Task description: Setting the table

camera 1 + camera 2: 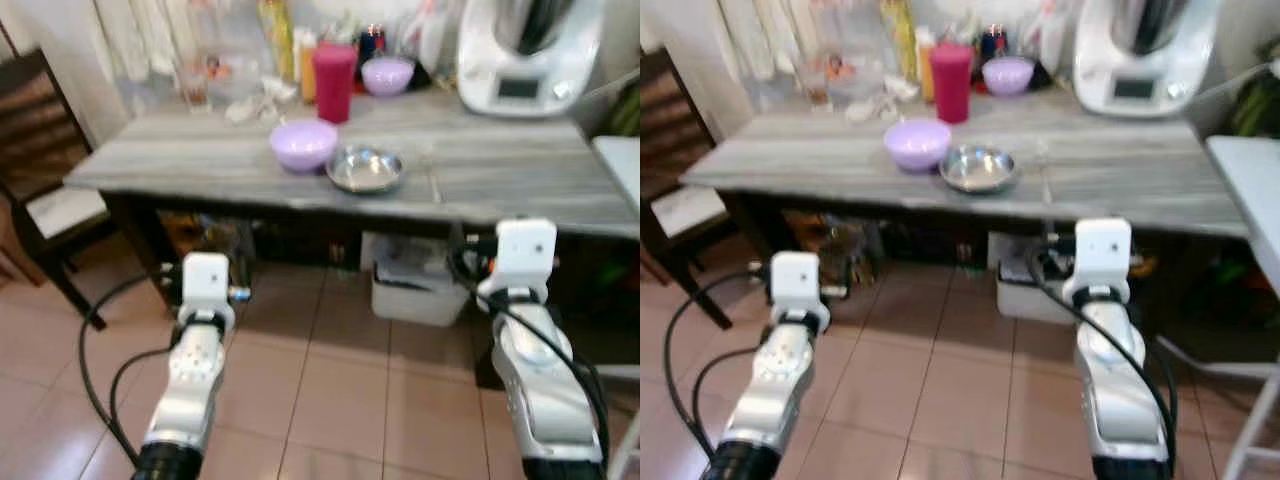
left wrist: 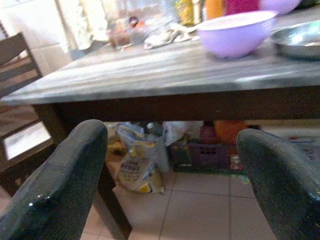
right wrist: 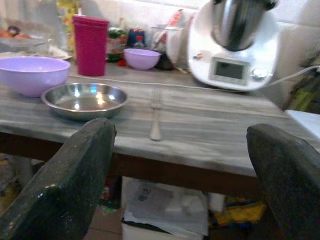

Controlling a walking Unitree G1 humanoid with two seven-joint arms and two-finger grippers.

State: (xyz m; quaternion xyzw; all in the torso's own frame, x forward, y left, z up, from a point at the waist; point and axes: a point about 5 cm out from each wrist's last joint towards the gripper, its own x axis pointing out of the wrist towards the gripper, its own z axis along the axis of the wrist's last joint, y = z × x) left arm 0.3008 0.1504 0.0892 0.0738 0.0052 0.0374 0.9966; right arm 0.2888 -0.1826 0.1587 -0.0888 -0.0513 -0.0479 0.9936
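both arms reach forward at about the same height, held in front of the near edge of the grey table (image 1: 500, 190), above the tiled floor (image 1: 330, 380). the left gripper (image 2: 170, 185) points at the table's underside and near edge; its two black fingers (image 2: 65, 185) stand wide apart with nothing between them. the right gripper (image 3: 182, 185) sits slightly higher, above the height of the tabletop, its fingers (image 3: 70, 180) likewise spread wide and empty.

on the robot's left a dark wooden chair (image 1: 45, 190) stands beside the table end. on the tabletop, near the front edge and left of centre, a lilac bowl (image 1: 303, 143) sits upright, just beside a shallow steel dish (image 1: 365, 168) to its right; whether they touch cannot be told. the dish is shiny and empty. right of the dish, a little apart, a pale fork (image 3: 156, 116) lies flat with its tines pointing away from the robot. further back stand a magenta tumbler (image 1: 334, 82) and a second, smaller lilac bowl (image 1: 387, 75), among blurred bottles and jars. at the back right a white kitchen machine (image 1: 527, 55) with a steel jug stands, its small display facing the robot. under the table, a white box (image 1: 415, 285) rests on the floor.
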